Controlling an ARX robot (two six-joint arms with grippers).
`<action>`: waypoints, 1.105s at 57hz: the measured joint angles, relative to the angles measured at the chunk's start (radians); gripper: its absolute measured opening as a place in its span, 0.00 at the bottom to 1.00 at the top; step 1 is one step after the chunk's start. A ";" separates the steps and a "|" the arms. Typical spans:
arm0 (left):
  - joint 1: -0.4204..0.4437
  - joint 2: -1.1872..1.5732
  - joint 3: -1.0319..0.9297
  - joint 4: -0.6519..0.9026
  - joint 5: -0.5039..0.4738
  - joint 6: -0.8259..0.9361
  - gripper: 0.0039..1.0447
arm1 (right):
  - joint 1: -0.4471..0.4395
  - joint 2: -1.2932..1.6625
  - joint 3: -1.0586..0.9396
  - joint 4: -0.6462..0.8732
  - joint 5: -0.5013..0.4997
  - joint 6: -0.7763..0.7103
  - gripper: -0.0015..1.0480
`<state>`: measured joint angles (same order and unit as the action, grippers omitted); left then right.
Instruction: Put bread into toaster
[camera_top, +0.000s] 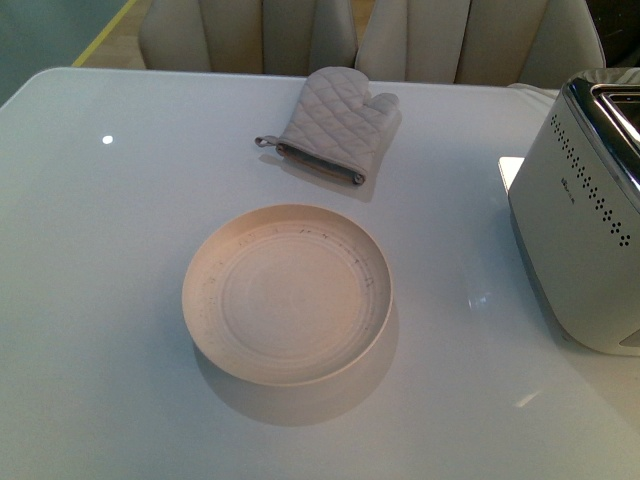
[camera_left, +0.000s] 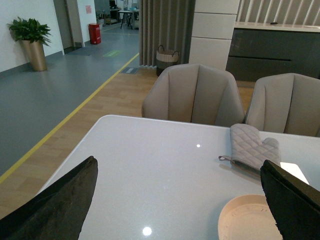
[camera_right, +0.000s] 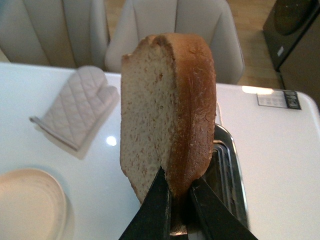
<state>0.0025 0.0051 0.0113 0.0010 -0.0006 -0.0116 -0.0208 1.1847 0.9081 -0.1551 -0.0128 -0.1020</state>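
Observation:
In the right wrist view my right gripper (camera_right: 178, 200) is shut on the bread (camera_right: 165, 110), a tan speckled slice with a brown crust, held on edge above the toaster's chrome top (camera_right: 231, 170) and its dark slots. The white toaster (camera_top: 585, 230) stands at the table's right edge in the front view, with vent holes along its side. Neither arm shows in the front view. In the left wrist view my left gripper (camera_left: 182, 200) is open and empty, its dark fingers (camera_left: 60, 205) spread wide above the table.
An empty round cream plate (camera_top: 287, 292) sits at mid table and also shows in the left wrist view (camera_left: 250, 220). A grey quilted oven mitt (camera_top: 335, 122) lies behind it. Beige chairs (camera_left: 195, 95) stand along the far edge.

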 joint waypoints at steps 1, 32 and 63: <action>0.000 0.000 0.000 0.000 0.000 0.000 0.93 | 0.000 0.003 0.003 -0.016 0.006 -0.016 0.03; 0.000 0.000 0.000 0.000 0.000 0.000 0.93 | -0.051 0.098 0.123 -0.229 0.074 -0.215 0.03; 0.000 0.000 0.000 0.000 0.000 0.000 0.93 | -0.023 0.176 0.095 -0.202 0.140 -0.212 0.03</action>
<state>0.0025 0.0055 0.0113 0.0010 -0.0002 -0.0116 -0.0433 1.3609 1.0035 -0.3569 0.1268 -0.3138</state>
